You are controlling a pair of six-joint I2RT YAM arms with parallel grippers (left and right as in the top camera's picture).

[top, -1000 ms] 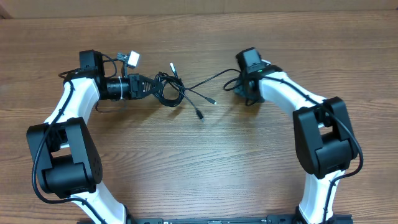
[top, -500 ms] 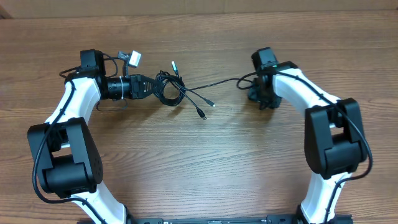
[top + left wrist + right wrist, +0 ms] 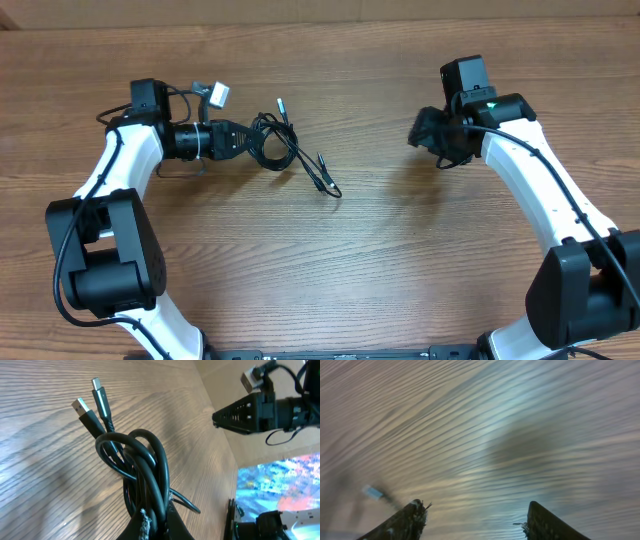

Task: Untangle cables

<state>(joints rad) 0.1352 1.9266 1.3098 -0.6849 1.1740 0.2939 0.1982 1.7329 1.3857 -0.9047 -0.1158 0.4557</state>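
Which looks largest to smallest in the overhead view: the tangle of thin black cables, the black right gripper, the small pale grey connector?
1. tangle of thin black cables, widest spread.
2. black right gripper, though probably nearer the camera.
3. small pale grey connector, clearly smallest.

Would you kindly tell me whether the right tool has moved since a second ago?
Yes. In the overhead view the right tool has moved rightward, away from the cables that the left tool holds in place.
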